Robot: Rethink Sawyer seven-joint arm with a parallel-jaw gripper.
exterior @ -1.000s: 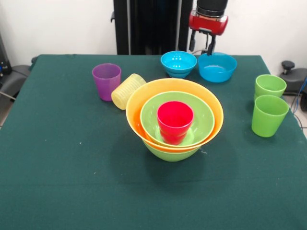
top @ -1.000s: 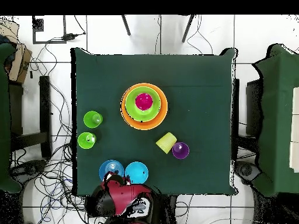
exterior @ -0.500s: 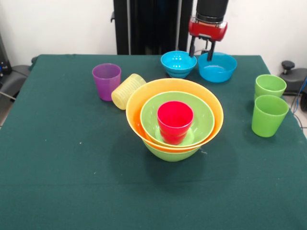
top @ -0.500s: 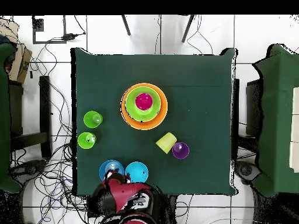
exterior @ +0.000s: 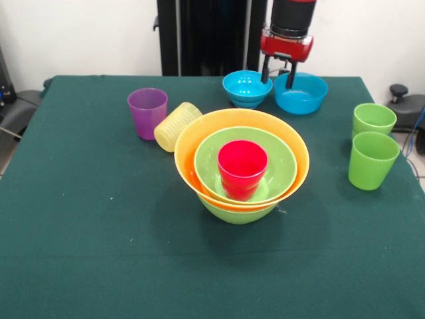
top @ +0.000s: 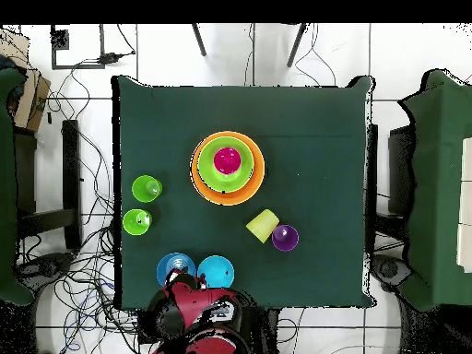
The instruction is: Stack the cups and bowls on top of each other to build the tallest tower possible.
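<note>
The arm [exterior: 293, 14] is a black cylinder ending in a glossy red collar with a thin silver band above it. Two slim black fingers [exterior: 291, 76] hang below the collar, set apart. From overhead its body [top: 189, 313] shows red and black.

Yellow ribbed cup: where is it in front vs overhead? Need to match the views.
Front view: the yellow ribbed cup lies on its side, left of centre, between the purple cup and the tower's orange bowl.
Overhead view: the yellow ribbed cup sits right of centre, below the orange bowl.
Shared landmark: the purple cup, right beside it in both views.
</note>
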